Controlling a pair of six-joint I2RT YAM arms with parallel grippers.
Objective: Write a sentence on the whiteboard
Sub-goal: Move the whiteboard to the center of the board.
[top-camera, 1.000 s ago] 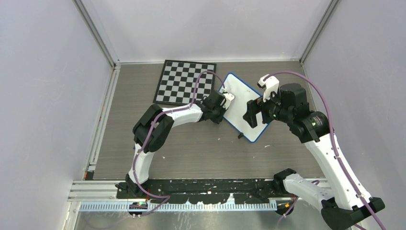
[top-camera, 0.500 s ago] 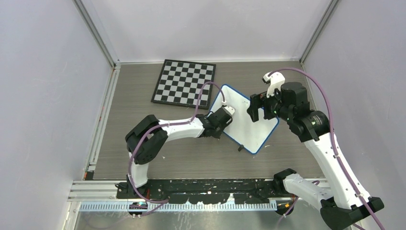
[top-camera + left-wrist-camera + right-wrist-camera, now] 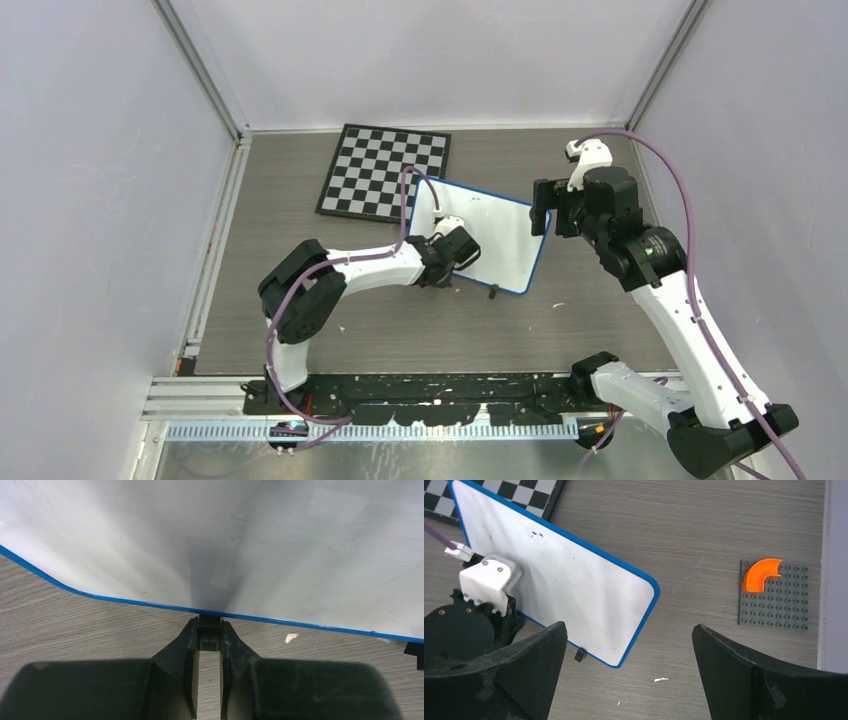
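Observation:
The whiteboard (image 3: 495,235), white with a blue rim, lies flat on the table near its middle, and it also shows in the left wrist view (image 3: 225,540) and the right wrist view (image 3: 574,590). Its face is blank: no sentence shows on it. My left gripper (image 3: 462,268) is at the board's near edge and, in its own view (image 3: 210,625), is shut on a small black foot (image 3: 210,631) under the blue rim. My right gripper (image 3: 541,208) hovers over the board's right end, and its own view (image 3: 629,626) shows it wide open and empty.
A black-and-white chessboard (image 3: 385,170) lies just behind the whiteboard's left corner. A second black foot (image 3: 492,293) sticks out at the near edge. A grey studded baseplate (image 3: 774,605) with an orange curved brick (image 3: 761,574) lies right of the board. Walls close in on three sides.
The whiteboard has swung round and shifted left, dragged by my left gripper. My right gripper has moved back and to the right, off the board's middle to its right end.

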